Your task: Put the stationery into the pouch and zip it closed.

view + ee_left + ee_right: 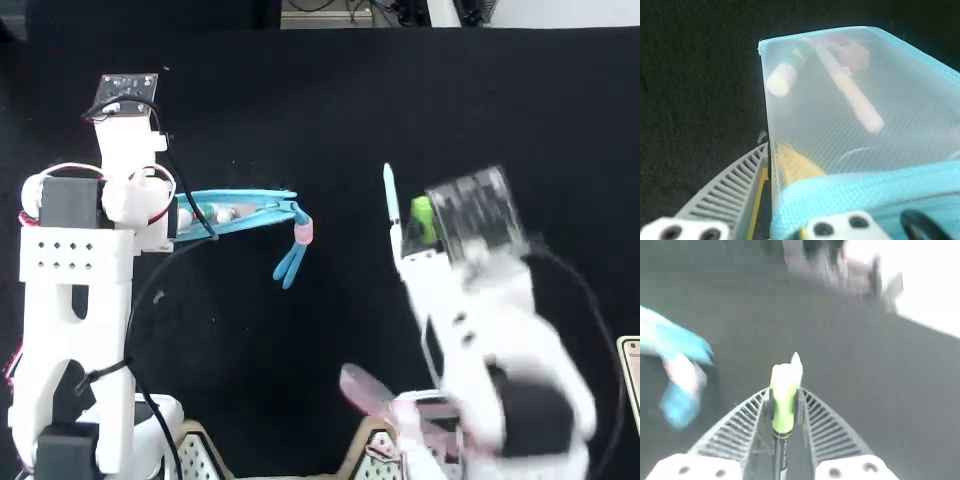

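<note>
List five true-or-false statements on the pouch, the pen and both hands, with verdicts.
1. The left hand grips the pouch by one end. True.
2. The pouch is empty. False: a white stick and other small pieces show through its wall.
3. The right hand is shut on a green-topped pen. True.
4. The pen lies inside the pouch. False: the right hand holds it apart from the pouch, above the black table.
5. A blue and pink zip pull sits at the pouch's end away from the left hand. True.
</note>
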